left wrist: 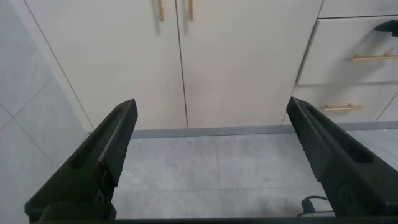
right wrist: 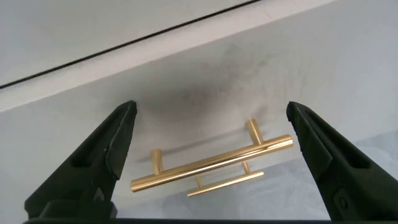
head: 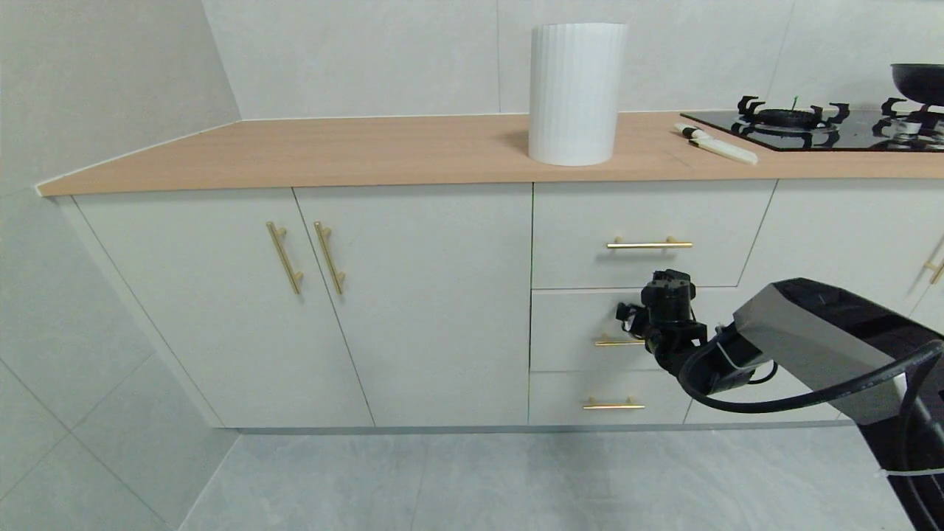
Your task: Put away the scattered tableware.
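1. Brass handle (right wrist: 211, 165) of the middle drawer (head: 568, 332) sits beyond the fingertips of the right tool (right wrist: 211, 112). The jaws are spread wide and grip nothing.
2. Left tool (left wrist: 211, 106): jaws spread wide, empty, above the floor (left wrist: 205, 168), facing the cabinet doors (left wrist: 180, 62).
3. White knife (head: 715, 144): flat on the wooden tabletop (head: 332, 151), at 3 o'clock from the white ribbed canister (head: 575, 92), apart from it.
4. Hob (head: 818, 129): at 3 o'clock from the knife, just beside it.
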`<state>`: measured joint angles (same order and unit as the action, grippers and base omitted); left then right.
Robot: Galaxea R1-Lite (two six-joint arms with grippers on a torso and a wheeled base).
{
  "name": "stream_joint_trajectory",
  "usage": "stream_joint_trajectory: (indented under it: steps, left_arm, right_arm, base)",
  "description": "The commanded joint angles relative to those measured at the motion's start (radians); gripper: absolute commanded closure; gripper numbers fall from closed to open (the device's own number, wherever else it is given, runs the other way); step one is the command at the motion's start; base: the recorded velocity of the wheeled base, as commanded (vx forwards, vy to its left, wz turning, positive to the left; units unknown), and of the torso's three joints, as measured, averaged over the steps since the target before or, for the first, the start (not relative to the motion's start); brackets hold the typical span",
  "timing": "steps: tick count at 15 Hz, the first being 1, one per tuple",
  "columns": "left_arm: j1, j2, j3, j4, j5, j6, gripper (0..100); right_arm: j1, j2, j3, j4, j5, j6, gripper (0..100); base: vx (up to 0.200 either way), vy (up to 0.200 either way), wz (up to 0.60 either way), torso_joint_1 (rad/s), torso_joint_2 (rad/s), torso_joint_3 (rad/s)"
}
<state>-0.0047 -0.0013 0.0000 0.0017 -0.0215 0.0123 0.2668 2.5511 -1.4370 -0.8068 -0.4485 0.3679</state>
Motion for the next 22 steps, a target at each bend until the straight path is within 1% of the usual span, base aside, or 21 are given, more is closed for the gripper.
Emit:
stream_joint_trajectory:
  steps: [1, 3, 5, 9, 11, 14, 16, 19, 22]
  left_arm:
    - [0.0, 0.001, 0.0, 0.0, 0.0, 0.0, 0]
    - [0.0, 0.001, 0.0, 0.0, 0.0, 0.0, 0]
    - [0.0, 0.001, 0.0, 0.0, 0.0, 0.0, 0]
    - [0.0, 0.001, 0.0, 0.0, 0.0, 0.0, 0]
    - [0.0, 0.001, 0.0, 0.0, 0.0, 0.0, 0]
    - [0.0, 0.001, 0.0, 0.0, 0.0, 0.0, 0]
    - [0.0, 0.001, 0.0, 0.0, 0.0, 0.0, 0]
    - [0.0, 0.001, 0.0, 0.0, 0.0, 0.0, 0]
    - [0.0, 0.001, 0.0, 0.001, 0.0, 0.0, 0]
  right_arm:
    - [-0.012, 0.023, -0.034, -0.002, -0.012, 0.0, 0]
    - [-0.024, 0.038, -0.066, -0.002, -0.029, 0.0, 0]
    - [-0.024, 0.038, -0.068, -0.002, -0.032, 0.0, 0]
    - [-0.024, 0.029, -0.062, -0.002, -0.032, 0.0, 0]
    - [-0.024, -0.002, -0.019, 0.003, -0.03, -0.001, 0]
    - [-0.012, -0.129, 0.132, 0.032, 0.007, -0.007, 0]
    - [0.019, -0.319, 0.331, 0.078, 0.025, -0.046, 0]
    - [0.055, -0.649, 0.642, 0.077, 0.021, -0.056, 0]
    - [0.08, -1.014, 0.914, 0.077, -0.006, -0.118, 0]
  base:
    - [0.0, 0.0, 0.0, 0.0, 0.0, 0.0]
    - [0.0, 0.0, 0.0, 0.0, 0.0, 0.0]
    - [0.0, 0.0, 0.0, 0.0, 0.0, 0.0]
    - [0.0, 0.0, 0.0, 0.0, 0.0, 0.0]
    - [0.0, 0.0, 0.0, 0.0, 0.0, 0.0]
    - [0.0, 0.0, 0.0, 0.0, 0.0, 0.0]
    - [0.0, 0.0, 0.0, 0.0, 0.0, 0.0]
    - [0.0, 0.0, 0.0, 0.0, 0.0, 0.0]
    - [0.0, 0.0, 0.0, 0.0, 0.0, 0.0]
